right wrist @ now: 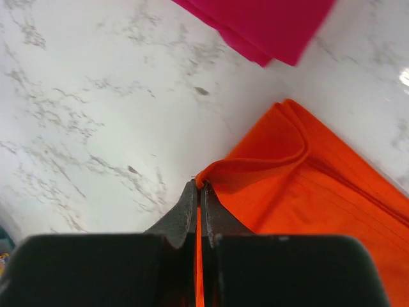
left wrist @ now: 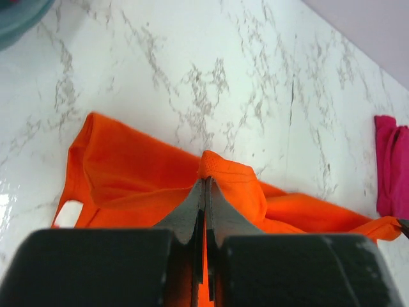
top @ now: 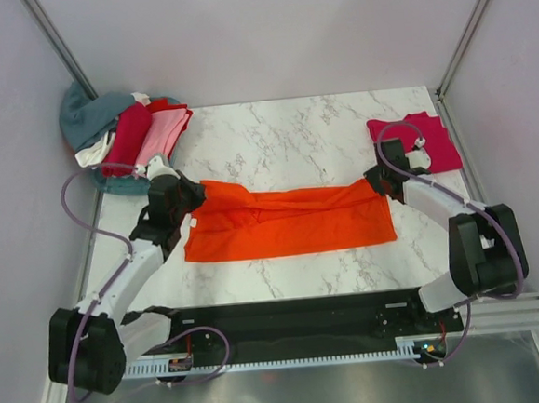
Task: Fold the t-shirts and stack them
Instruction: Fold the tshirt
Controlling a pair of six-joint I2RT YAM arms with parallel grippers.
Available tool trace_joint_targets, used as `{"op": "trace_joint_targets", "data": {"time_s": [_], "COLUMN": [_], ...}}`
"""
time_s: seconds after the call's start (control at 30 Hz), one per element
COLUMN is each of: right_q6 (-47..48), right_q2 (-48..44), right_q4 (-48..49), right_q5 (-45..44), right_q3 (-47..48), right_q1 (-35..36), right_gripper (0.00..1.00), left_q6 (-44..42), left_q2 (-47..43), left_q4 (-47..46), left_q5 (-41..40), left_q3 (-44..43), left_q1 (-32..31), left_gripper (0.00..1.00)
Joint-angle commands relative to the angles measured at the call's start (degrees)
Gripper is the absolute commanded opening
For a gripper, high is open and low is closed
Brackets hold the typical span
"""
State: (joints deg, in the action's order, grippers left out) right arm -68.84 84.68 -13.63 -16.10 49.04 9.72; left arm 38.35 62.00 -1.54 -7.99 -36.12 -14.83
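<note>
Your left tool (left wrist: 204,184) has its jaws pinched tight on a bunched fold at the left end of the orange t-shirt (top: 290,226), near its far edge. The wrist view shows cloth squeezed between the fingers with no gap.

Behind it, at the far left corner of the table (top: 283,130), sits a heap of unfolded t-shirts (top: 129,138): teal, dark red, light pink and a bit of white.

The orange t-shirt lies across the middle of the table as a long band stretched between both arms. Its near part is flat and its far edge is lifted and rolled.

Your right tool (right wrist: 199,187) is likewise clamped shut, with a thin rolled hem at the shirt's far right corner in its grip. Beyond it, at the far right, the crimson-pink t-shirt (top: 417,141) lies folded.

I judge this cloth light, limp and a little stretchy, so it will sag and crease wherever it is unsupported. Hold it at the hem corners with both layers together, and keep the two ends level so the fold lands square.
</note>
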Motion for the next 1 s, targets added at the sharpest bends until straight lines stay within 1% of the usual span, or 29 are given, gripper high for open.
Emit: {"op": "trace_joint_targets", "data": {"time_s": [0.0,0.17,0.3,0.37,0.43,0.47,0.63,0.87,0.9,0.97], "right_q6": [3.62,6.87,8.89,10.47,12.06,12.50,13.64,14.17,14.08,14.34], "right_q2": [4.86,13.56,17.44,19.71,21.57,23.40,26.14,26.06,25.97,25.45], "right_q4": [1.94,2.11,3.43,5.97,6.33,6.33,7.99,9.50,9.41,9.67], "right_q5": [0.97,5.28,9.06,12.92,15.56,18.44,22.68,25.06,25.41,26.03], "right_q3": [7.20,15.11,20.57,23.19,25.57,27.58,29.45,27.08,26.73,25.24], "right_q1": [-1.36,-4.26,-5.85,-6.72,-7.77,-8.13,-9.45,-9.54,-11.11,-11.65], "right_gripper": [0.00,0.00,0.00,0.00,0.00,0.00,0.00,0.02,0.02,0.02], "left_q6": [-1.61,-2.58,-3.28,-3.89,-4.24,-4.42,-4.51,-4.95,-5.04,-5.21], "left_q2": [5.14,13.22,17.54,19.65,22.10,22.81,24.75,23.79,23.09,22.21], "left_q4": [-6.19,-6.28,-8.38,-9.79,-9.71,-9.71,-10.23,-11.11,-11.12,-11.20], "left_q5": [-4.49,-4.50,-3.09,-2.74,-2.30,-1.60,-0.71,-0.54,-0.54,-0.45], "left_q3": [-7.46,-17.21,-20.92,-22.76,-24.25,-25.31,-25.32,-22.25,-21.89,-20.49], "left_q1": [0.41,1.91,2.96,3.14,3.32,3.40,3.41,3.40,3.40,3.40], "left_gripper": [0.02,0.02,0.02,0.02,0.02,0.02,0.02,0.02,0.02,0.02]}}
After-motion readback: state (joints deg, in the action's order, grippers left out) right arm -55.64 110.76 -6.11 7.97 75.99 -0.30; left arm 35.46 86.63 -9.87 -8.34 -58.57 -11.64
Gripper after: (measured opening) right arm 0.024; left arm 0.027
